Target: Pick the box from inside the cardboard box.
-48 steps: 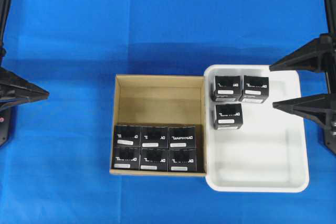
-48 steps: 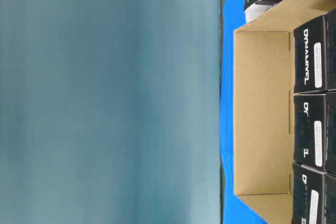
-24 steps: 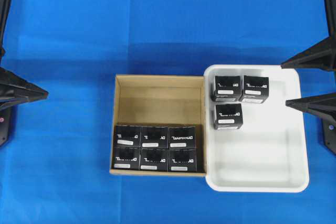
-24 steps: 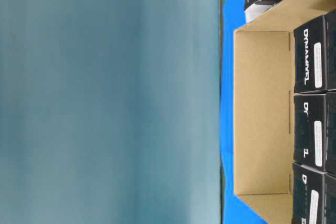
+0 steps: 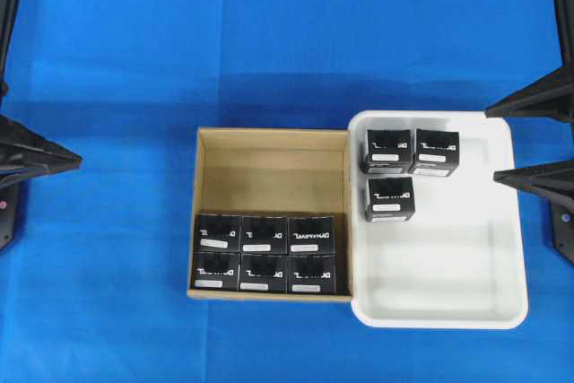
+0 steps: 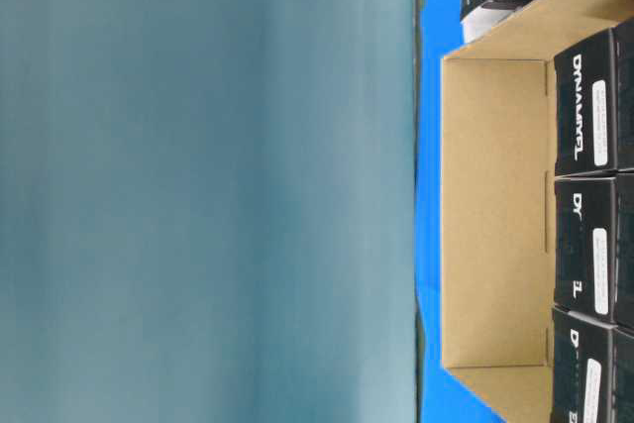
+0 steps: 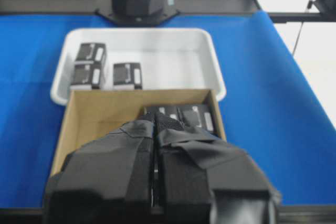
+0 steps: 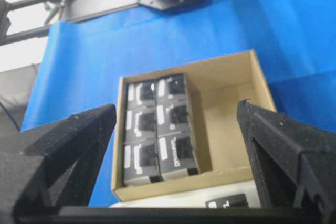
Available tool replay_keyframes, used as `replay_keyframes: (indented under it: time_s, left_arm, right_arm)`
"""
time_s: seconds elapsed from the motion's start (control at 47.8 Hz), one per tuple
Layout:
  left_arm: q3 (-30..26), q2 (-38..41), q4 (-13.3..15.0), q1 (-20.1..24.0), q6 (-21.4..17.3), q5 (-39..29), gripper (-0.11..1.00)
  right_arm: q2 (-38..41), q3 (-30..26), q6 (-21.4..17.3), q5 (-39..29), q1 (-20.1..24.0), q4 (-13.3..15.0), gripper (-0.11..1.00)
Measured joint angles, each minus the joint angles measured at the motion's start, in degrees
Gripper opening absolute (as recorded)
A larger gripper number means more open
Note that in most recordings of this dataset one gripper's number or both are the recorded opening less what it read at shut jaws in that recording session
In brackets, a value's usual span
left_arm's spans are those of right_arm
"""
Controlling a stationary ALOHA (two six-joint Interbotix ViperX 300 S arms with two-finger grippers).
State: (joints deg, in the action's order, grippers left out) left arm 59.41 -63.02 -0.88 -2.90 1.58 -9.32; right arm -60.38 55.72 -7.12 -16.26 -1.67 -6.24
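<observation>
- Blue cloth-covered table (image 5: 134,69): brown corrugated cardboard box (image 5: 269,136) at centre, abutting white plastic tray (image 5: 502,221).
- Six small black cartons (image 5: 266,253) fill the box's near half.
- Left gripper (image 7: 154,129): fingers pressed together.
- Right gripper (image 5: 520,145): jaws spread wide, empty.

Table-level view: cardboard box (image 6: 495,215) cut off at right + bottom edges, so black boxes (image 6: 594,106) show only in part, lettering truncated. Left wrist view: left gripper (image 7: 154,129) covers the near boxes in the carton. Overhead: right gripper (image 5: 525,143) runs off the right edge; label text too small to read.
</observation>
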Motion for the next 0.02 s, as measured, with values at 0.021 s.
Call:
replay_keyframes:
  time_s: [0.021]
  left_arm:
    - [0.0,0.0,0.0,0.0,0.0,0.0,-0.03]
  right_arm:
    - [0.0,0.0,0.0,0.0,0.0,0.0,0.97]
